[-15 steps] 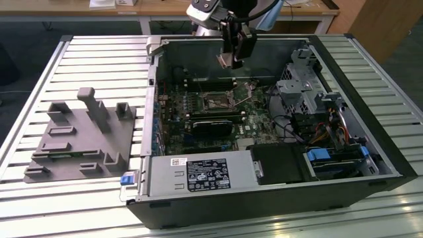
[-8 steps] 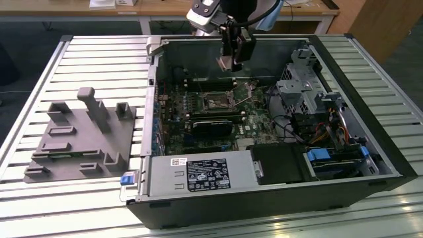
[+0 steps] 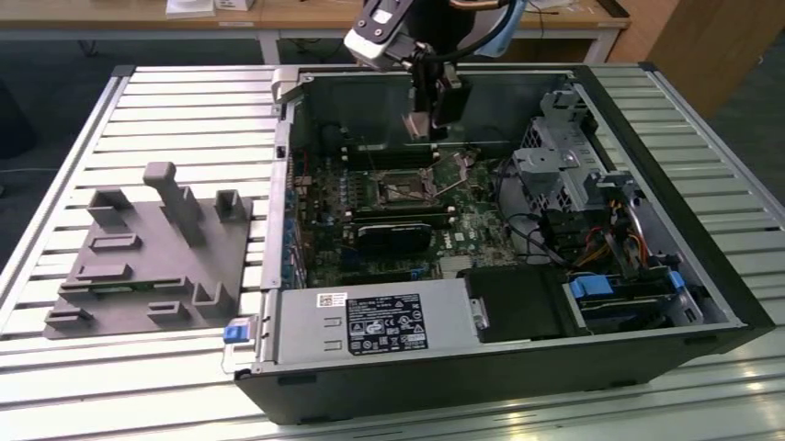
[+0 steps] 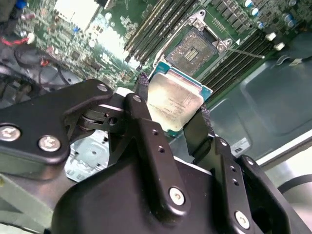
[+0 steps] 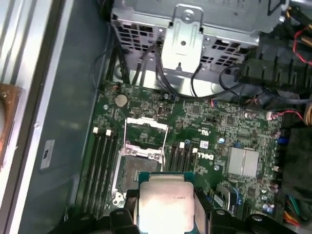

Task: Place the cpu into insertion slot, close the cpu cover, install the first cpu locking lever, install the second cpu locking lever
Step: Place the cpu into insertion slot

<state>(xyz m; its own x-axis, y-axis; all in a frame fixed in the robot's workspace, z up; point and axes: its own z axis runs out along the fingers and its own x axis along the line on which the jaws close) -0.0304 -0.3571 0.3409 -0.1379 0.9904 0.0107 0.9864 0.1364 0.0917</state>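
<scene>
Jaws are clamping the cpu (image 4: 176, 103) by 2 opposite edges, holding it flat above the board (image 5: 214, 122), near the uncovered slot (image 5: 138, 168). The arm (image 3: 382, 35) is pointing straight down into the case (image 3: 491, 372).

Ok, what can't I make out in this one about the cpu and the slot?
- The cpu underside: faces away from both wrist cameras.
- Part of the insertion slot: first wrist view, the held cpu covers it.
- Slot contacts: too small in the exterior view, blurred in both wrist views.
- Hold of the gripper on the cpu: exterior view, too small and dark.
</scene>
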